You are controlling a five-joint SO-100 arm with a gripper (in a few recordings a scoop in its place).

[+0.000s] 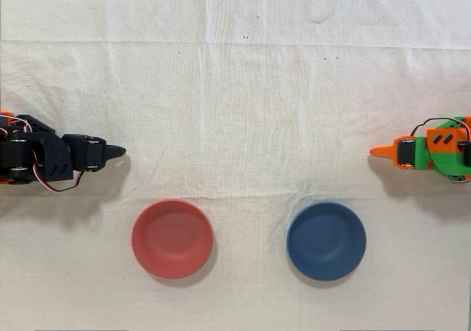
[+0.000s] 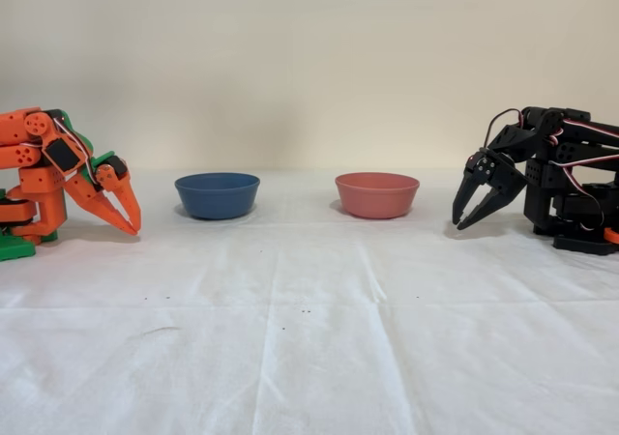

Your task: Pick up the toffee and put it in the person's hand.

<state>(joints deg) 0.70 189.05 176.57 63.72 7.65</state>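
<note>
My black arm is folded back at the left edge in the overhead view. Its gripper (image 1: 118,152) is shut with nothing in it and points toward the middle of the cloth. In the fixed view the gripper (image 2: 458,221) hangs at the right with its tips just above the cloth, beside the red bowl. The toffee is out of view. The person's hand is out of view too.
A red bowl (image 1: 172,238) (image 2: 376,193) and a blue bowl (image 1: 326,240) (image 2: 217,194) stand side by side, both looking empty. The idle orange arm (image 1: 427,152) (image 2: 68,174) rests at the opposite edge. A white creased cloth (image 1: 235,88) covers the table.
</note>
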